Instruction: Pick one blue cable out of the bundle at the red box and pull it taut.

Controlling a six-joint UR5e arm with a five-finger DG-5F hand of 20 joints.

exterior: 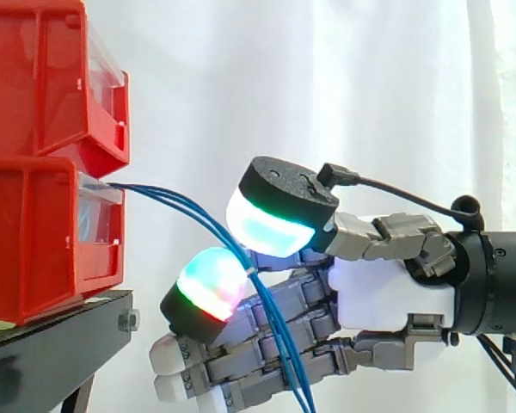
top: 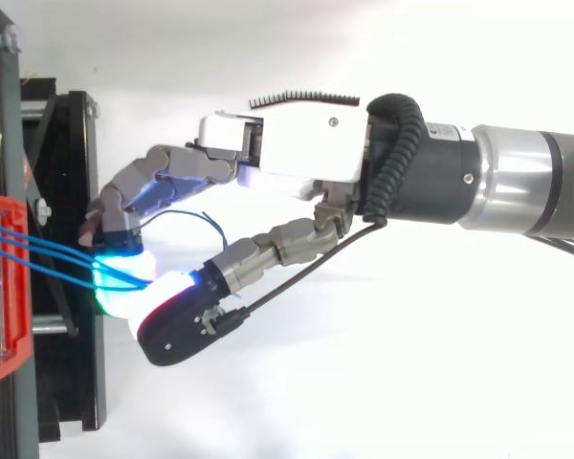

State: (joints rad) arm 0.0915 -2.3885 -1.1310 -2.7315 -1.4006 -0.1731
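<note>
Before a white curtain [exterior: 344, 77], blue cables [exterior: 176, 203] are sagging from the red box [exterior: 34, 245] at left towards centre frame, where the robot hand [exterior: 387, 292] is pinching them between thumb and fingertip. The grasping step looks underway; next comes drawing rightward until taut.

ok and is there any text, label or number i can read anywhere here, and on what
None: no readable word, number or sign on the red bins, the black stand, the hand or the blue cables it pinches. The lower bin's clear front is too blurred to tell.
</note>
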